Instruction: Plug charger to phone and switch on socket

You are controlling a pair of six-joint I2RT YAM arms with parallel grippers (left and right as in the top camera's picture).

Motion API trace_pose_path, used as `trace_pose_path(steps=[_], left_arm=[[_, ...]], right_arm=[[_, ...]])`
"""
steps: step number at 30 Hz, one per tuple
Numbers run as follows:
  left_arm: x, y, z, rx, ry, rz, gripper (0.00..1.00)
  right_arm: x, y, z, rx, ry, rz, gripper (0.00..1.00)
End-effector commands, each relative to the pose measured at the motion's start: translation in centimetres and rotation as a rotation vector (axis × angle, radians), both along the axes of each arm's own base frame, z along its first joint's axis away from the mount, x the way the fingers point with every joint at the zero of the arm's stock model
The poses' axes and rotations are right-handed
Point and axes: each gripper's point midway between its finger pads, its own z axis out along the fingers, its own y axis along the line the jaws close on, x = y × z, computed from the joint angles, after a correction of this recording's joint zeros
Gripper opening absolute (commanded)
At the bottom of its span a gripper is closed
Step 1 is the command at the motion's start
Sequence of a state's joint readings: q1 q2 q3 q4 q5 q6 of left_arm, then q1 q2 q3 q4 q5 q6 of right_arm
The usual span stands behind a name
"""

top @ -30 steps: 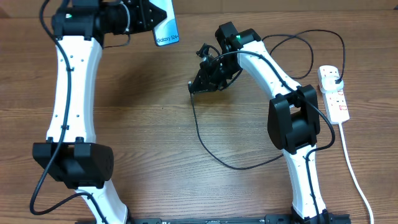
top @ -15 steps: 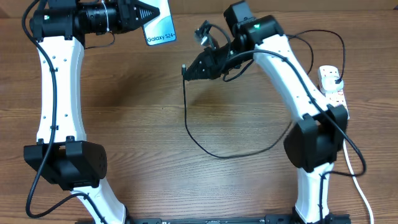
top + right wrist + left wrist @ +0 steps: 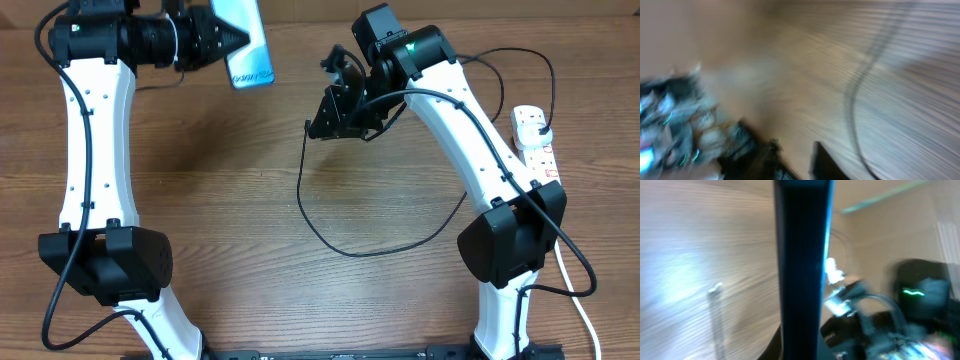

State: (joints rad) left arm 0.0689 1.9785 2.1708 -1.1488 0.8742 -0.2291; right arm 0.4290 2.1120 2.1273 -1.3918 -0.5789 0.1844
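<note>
My left gripper [image 3: 225, 42] is shut on the phone [image 3: 248, 48] and holds it in the air at the top left, its light blue screen tilted. In the blurred left wrist view the phone [image 3: 802, 270] is a dark upright bar, seen edge-on. My right gripper [image 3: 320, 122] is partly open at the connector end of the charger [image 3: 305, 190], right of and below the phone, with a gap between them. The thin black cable hangs from it, loops over the table and runs to the socket [image 3: 537, 150] at the right edge. The cable [image 3: 857, 105] shows blurred in the right wrist view.
The socket's thick white cord [image 3: 565, 270] runs down the right side toward the front. The right arm [image 3: 920, 295], with a green light, shows in the left wrist view. The wooden table [image 3: 220, 220] lies below both grippers.
My right gripper rose up and left with the charger end, then settled slightly right and down. My left gripper shifted left and turned the phone more edge-on.
</note>
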Motion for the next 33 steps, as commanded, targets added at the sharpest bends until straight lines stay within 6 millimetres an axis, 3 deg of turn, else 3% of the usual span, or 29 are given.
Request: trace_pose_path(steps=[1, 4, 8, 14, 16, 18, 19, 21, 28, 31, 33], left_arm=[[-0.4, 4.6, -1.8, 0.305, 0.042, 0.189, 0.04], [-1.3, 6.2, -3.2, 0.396, 0.11, 0.236, 0.04], [-2.1, 6.6, -3.8, 0.421, 0.152, 0.24, 0.04], [-2.3, 6.6, -3.9, 0.42, 0.163, 0.238, 0.04], [-2.3, 6.6, -3.9, 0.421, 0.163, 0.239, 0.04], [-2.3, 6.6, -3.9, 0.421, 0.163, 0.238, 0.04], [-2.3, 6.6, -3.9, 0.421, 0.163, 0.238, 0.04], [-2.3, 6.6, -3.9, 0.421, 0.161, 0.238, 0.04], [-2.3, 6.6, -3.9, 0.421, 0.161, 0.239, 0.04], [-2.3, 6.6, -3.9, 0.421, 0.162, 0.238, 0.04], [-2.3, 6.6, -3.9, 0.421, 0.163, 0.238, 0.04]], right_arm=[[1.9, -3.7, -2.1, -0.263, -0.049, -0.221, 0.86], [1.5, -2.5, -4.1, -0.266, -0.044, -0.196, 0.89], [-1.2, 0.5, -8.6, -0.302, -0.04, -0.11, 0.92], [-4.8, 0.8, -15.3, -0.49, -0.063, -0.142, 0.93], [-5.8, 1.3, -16.8, -0.489, -0.067, -0.119, 0.91], [-6.9, 1.6, -18.2, -0.488, -0.066, -0.095, 0.76], [-7.3, 1.6, -18.4, -0.491, -0.065, -0.089, 0.73], [-8.5, 1.7, -19.1, -0.508, -0.053, -0.061, 0.57], [-10.9, 3.5, -19.1, -0.514, -0.063, 0.01, 0.57], [-10.8, 3.3, -19.2, -0.535, -0.08, 0.01, 0.54], [-10.7, 2.4, -19.2, -0.578, -0.087, -0.012, 0.33]])
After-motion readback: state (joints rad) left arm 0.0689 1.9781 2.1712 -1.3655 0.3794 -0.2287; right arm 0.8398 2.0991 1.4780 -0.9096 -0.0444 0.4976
